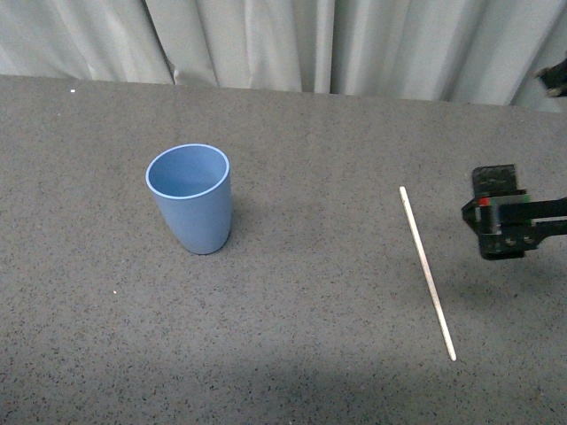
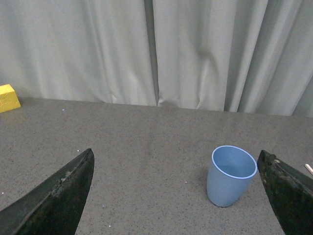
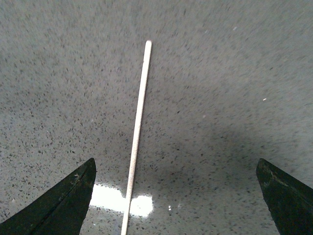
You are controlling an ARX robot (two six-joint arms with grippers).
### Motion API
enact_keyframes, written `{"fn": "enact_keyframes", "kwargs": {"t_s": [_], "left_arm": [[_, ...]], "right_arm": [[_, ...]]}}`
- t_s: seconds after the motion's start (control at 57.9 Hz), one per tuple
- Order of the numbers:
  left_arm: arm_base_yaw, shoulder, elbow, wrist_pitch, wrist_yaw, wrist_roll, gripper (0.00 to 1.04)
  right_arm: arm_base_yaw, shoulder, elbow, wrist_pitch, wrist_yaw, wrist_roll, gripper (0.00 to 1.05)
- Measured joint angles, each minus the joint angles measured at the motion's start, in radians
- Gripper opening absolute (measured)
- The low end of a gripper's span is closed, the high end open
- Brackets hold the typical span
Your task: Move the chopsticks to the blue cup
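Nearest the robot, one chopsticks (image 1: 427,273) piece lies flat on the grey speckled surface (image 1: 292,354), on the robot's right. It is a single thin, pale stick. Its long axis runs from a near end low on the right, away from the robot and slightly leftward, to a far end about level with the cup. No second stick shows in any view.

Just right of the stick's far half is the right gripper (image 1: 500,221), a black body with small red and green marks; it does not touch the stick. In the right wrist view the right gripper (image 3: 174,161) has its jaws spread wide with nothing held. The chopsticks (image 3: 137,137) lie on the surface between the two dark fingers (image 3: 63,200), nearer one finger than the other, and a bright glare patch crosses the stick at its near part.

Further left, well apart from the stick, stands one blue cup (image 1: 190,199), upright with its round mouth open upward; nothing shows inside it.

The left gripper (image 2: 176,152) appears only in its own wrist view. Its jaws are also wide apart and hold nothing, and the blue cup (image 2: 230,176) stands on the surface beyond them, close to one finger's edge. One small yellow block (image 2: 9,98) sits far off at the surface's back edge. Behind everything hangs a pale pleated curtain (image 1: 283,44).
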Motion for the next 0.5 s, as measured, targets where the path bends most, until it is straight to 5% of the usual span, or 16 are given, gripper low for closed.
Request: {"fn": "enact_keyframes", "kwargs": {"t_s": [0.449, 0.501], "left_arm": [[0.0, 0.0, 0.0, 0.0, 0.0, 0.0, 0.98], [0.0, 0.0, 0.0, 0.0, 0.0, 0.0, 0.98]], "right_arm": [[0.053, 0.422, 0.381, -0.257, 0.025, 0.107, 0.95], [0.06, 0.454, 0.41, -0.284, 0.021, 0.124, 0.89]]}}
